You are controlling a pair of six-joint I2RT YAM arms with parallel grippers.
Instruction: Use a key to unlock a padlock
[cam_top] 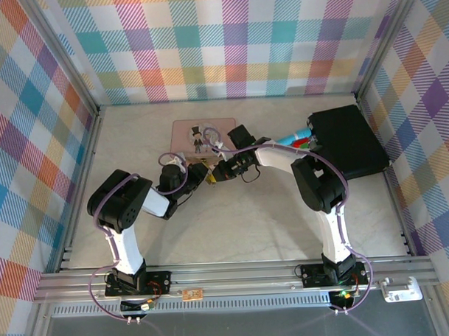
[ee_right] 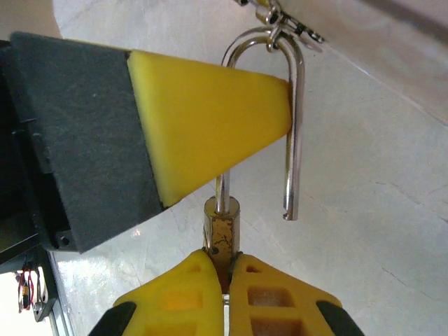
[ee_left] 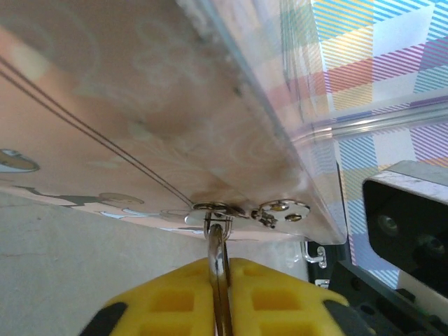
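Note:
The small brass padlock [ee_right: 222, 227] hangs by its silver shackle [ee_right: 297, 105] from the hasp ring of the pink tin [ee_left: 140, 105]. The shackle stands open, its free leg ending clear of the body. My right gripper [ee_right: 224, 260] is shut just below the padlock's body. My left gripper [ee_left: 220, 264] is shut on the shackle [ee_left: 217, 241] just under the hasp; one of its yellow fingers [ee_right: 210, 119] crosses the right wrist view. A silver sliver shows between the right pads; I cannot tell whether it is the key. Both grippers meet in front of the tin [cam_top: 201, 135].
A black case [cam_top: 349, 141] lies at the back right with a turquoise tool [cam_top: 293, 140] beside it. Checked cloth walls and metal rails close in the table [cam_top: 234, 227] on three sides. The tin's second hasp plate [ee_left: 283, 210] sits right of the ring.

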